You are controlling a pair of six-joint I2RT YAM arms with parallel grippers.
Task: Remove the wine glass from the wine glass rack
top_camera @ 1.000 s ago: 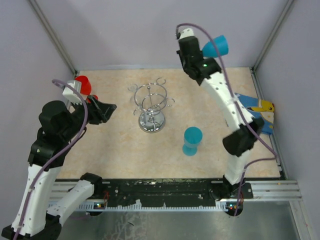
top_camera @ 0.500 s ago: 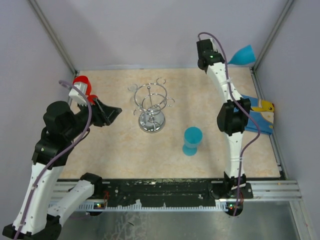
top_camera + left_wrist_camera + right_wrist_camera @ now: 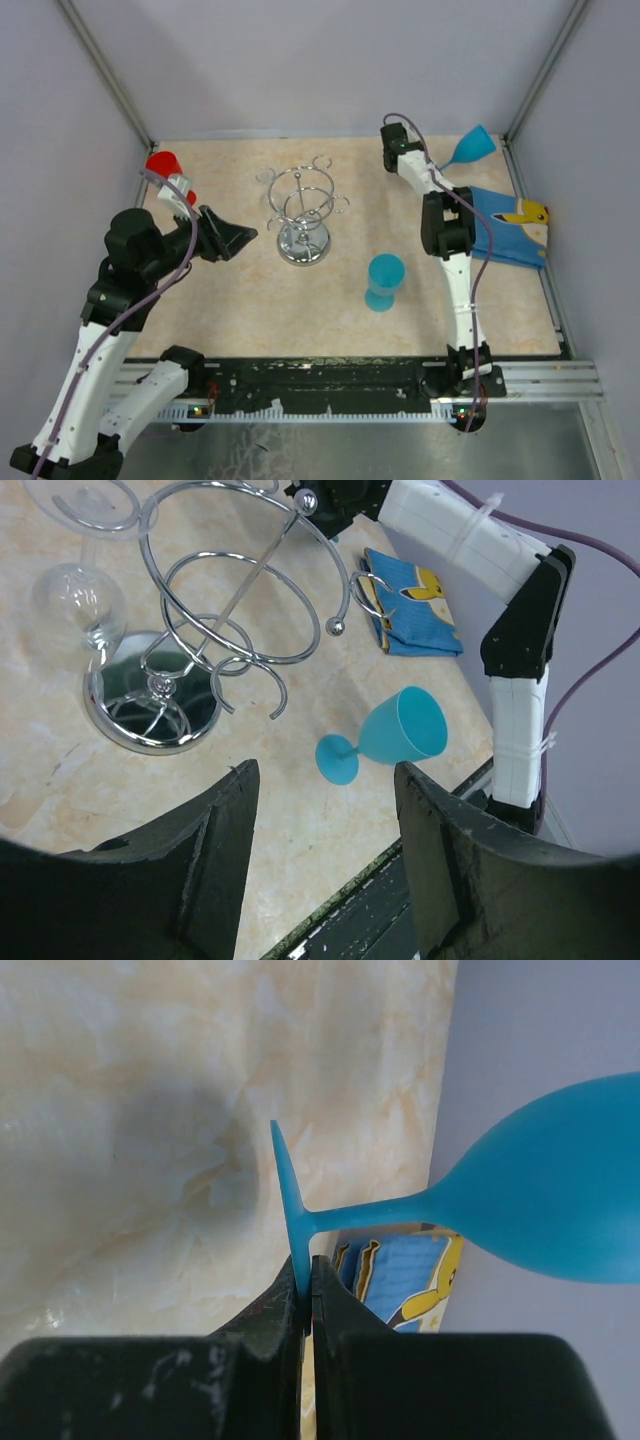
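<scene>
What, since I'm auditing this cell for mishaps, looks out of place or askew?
The right pincer grips a blue wine glass only by the thin edge of its foot, so the glass hangs sideways in the air near the far right corner, a precarious-looking hold. Nothing looks spilled or broken.

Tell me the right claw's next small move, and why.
Probably release the held blue wine glass onto the table just below: the right claw is shut on its foot edge, and the glass lies sideways in the air, well away from the rack.
</scene>
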